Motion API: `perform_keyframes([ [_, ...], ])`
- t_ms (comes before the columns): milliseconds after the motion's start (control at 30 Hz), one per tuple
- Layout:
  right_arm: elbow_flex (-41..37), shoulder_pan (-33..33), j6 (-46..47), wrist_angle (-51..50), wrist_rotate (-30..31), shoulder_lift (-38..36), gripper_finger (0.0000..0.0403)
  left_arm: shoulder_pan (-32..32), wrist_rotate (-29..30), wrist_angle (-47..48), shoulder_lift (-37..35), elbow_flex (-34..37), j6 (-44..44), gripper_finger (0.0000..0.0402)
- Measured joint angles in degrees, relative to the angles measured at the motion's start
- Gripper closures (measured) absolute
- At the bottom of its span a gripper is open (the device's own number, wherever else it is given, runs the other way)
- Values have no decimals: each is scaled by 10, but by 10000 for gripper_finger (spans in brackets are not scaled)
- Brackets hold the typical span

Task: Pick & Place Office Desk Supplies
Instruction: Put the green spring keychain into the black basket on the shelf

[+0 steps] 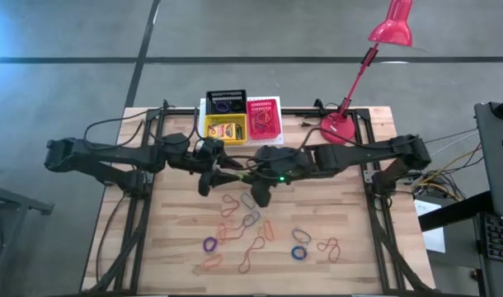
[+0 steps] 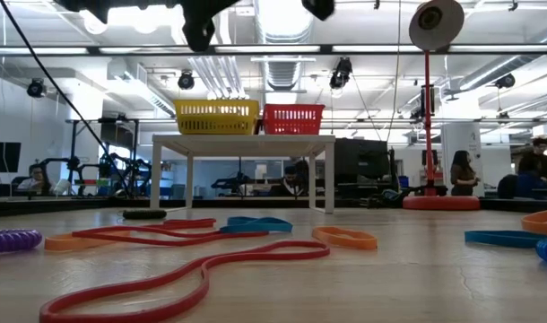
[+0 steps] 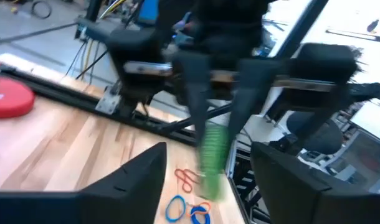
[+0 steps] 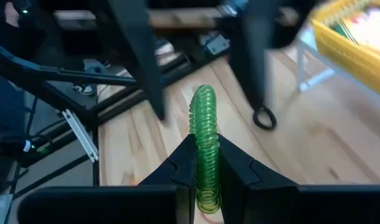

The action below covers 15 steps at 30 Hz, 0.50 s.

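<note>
Right gripper (image 4: 205,171) pinches a green, ribbed, coiled rubber-band loop (image 4: 204,134) upright.

The stand (image 1: 204,108) sits at the table's (image 1: 177,247) twelve o'clock edge, carrying three baskets (image 1: 226,128); the crayon boxes (image 1: 227,130) appear to lie in the nearest one. The lamp (image 1: 340,128) stands at two o'clock. Both grippers meet mid-table, the left gripper (image 1: 209,175) at nine o'clock of the right gripper (image 1: 253,165). Loose bands (image 1: 250,241) lie scattered toward six o'clock.
</note>
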<state>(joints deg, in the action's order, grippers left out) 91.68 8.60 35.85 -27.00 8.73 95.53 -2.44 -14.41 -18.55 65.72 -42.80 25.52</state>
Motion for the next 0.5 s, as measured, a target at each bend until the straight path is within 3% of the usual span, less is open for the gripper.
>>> perform_keyframes([
  [100, 27, 0, -16, -6, -1, 18, 370, 0, 4, 15, 1, -3, 5, 146],
  [200, 46, 0, -25, -20, -2, 28, 370, 1, 4, 19, -2, -4, 13, 163],
  [500, 50, 0, -26, -32, -9, 22, 369, 1, -35, 29, -4, -4, 35, 329],
])
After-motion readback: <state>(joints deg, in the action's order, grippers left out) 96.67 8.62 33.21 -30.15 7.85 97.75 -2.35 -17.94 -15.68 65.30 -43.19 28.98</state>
